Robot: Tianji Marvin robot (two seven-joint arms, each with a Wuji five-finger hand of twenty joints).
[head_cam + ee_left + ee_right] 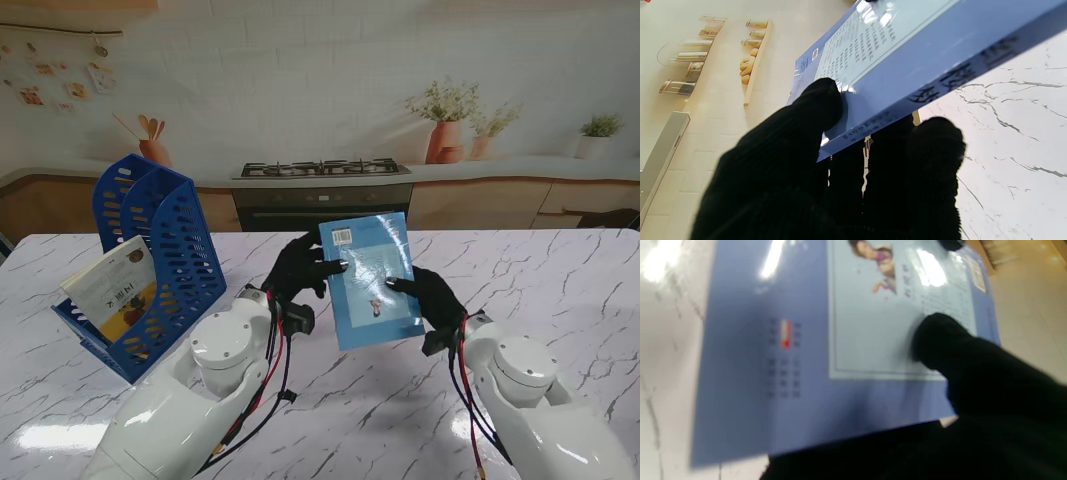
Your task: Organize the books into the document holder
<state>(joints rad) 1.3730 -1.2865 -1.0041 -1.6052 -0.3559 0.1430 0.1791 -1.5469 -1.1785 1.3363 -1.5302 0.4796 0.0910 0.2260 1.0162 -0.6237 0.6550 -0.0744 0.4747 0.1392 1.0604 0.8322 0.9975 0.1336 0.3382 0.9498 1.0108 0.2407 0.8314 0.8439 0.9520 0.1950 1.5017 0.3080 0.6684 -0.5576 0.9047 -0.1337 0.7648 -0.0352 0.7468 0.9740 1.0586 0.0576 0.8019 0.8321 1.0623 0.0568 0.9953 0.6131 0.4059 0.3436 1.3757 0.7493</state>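
Blue book (853, 350): motion blur in the right wrist view is smearing its printed columns past reading; its far edge is running off the frame.
Blue book, left wrist view (907, 56): cover and spine are running out of frame, cutting the spine lettering short.
Left hand (826, 173): fingers under the book are lying partly hidden by it.
Right hand (973, 400): palm is filling the corner, blurred.
Book in the blue document holder (118, 292): title is reading too small; the holder's wall (185, 250) is covering its far part.
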